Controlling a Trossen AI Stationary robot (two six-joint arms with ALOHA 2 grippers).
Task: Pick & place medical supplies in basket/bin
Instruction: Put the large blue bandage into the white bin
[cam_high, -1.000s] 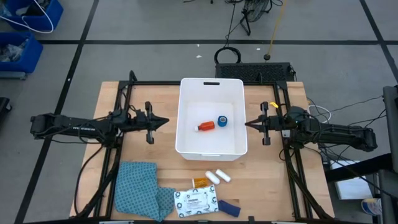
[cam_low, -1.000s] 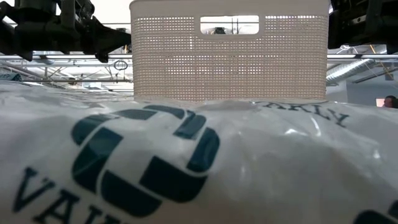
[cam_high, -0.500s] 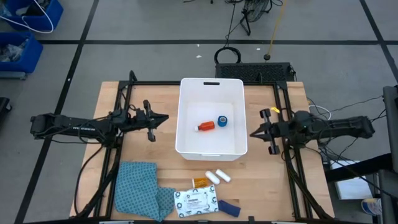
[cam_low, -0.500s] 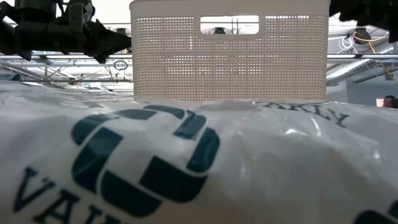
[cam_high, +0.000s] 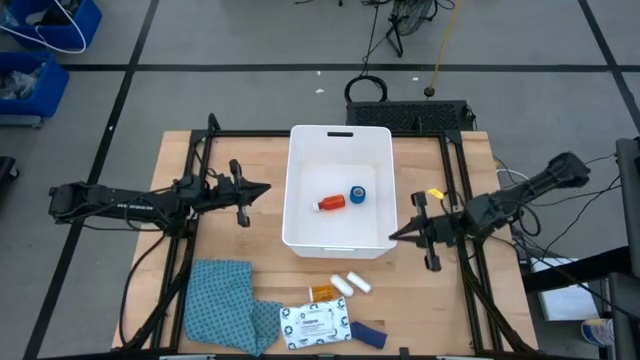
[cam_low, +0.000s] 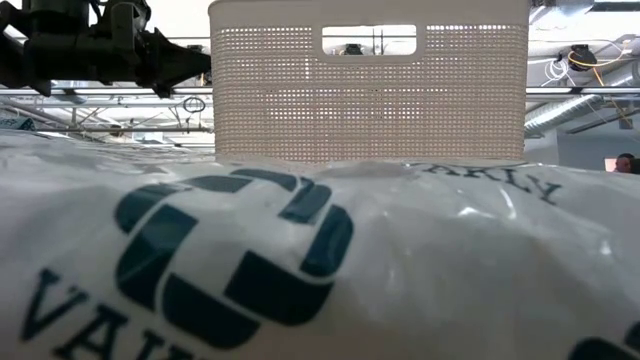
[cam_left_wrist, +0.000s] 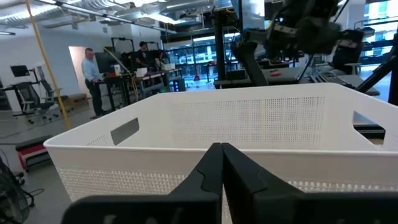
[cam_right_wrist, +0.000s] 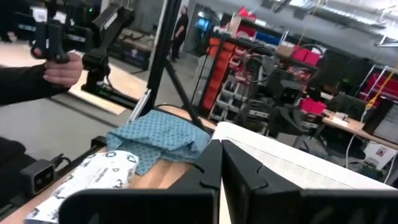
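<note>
Both grippers, left (cam_high: 266, 190) and right (cam_high: 392, 238), are clenched empty; bin (cam_high: 297, 235) holds two supplies, six outside.

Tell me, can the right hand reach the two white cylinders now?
Probably yes. The right hand, shut, hovers by the bin's near corner; bare table separates it from the white cylinders.

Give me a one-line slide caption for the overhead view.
Both shut grippers, left and right, flank a white rectangular plastic tub holding an orange bottle and blue tape roll.
</note>
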